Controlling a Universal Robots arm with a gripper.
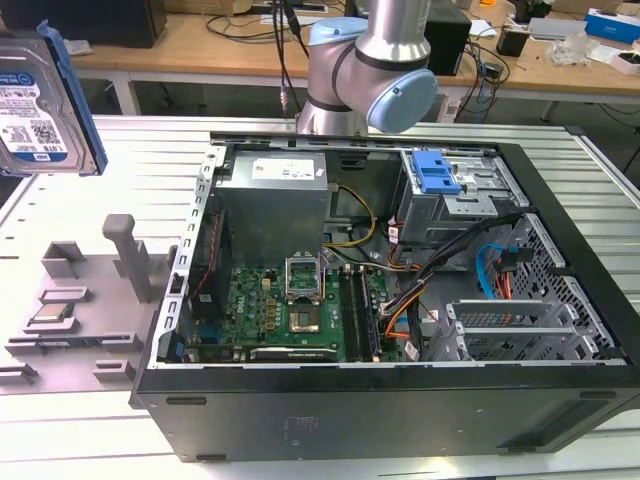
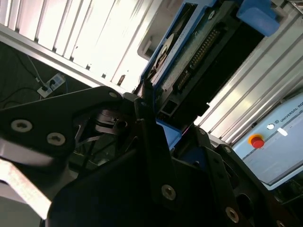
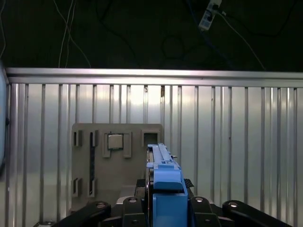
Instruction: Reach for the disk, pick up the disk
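Ribbed metal table below; gripper clamped across the disk, which we judge stiff, hefty, knock-sensitive, best held by its bracketed sides.

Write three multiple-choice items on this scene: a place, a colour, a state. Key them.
1. The processor chip lies: A on the grey fixture; B on the power supply; C on the wooden bench.
2. The bracket on the disk is: A red; B blue; C green.
3. The disk is: A lying in the case; B flat on the table; C held aloft by the gripper.
Key: A, the chip sits on the fixture in the exterior view; B, blue shows in the first wrist view; C, the gripper clamps it in the air.
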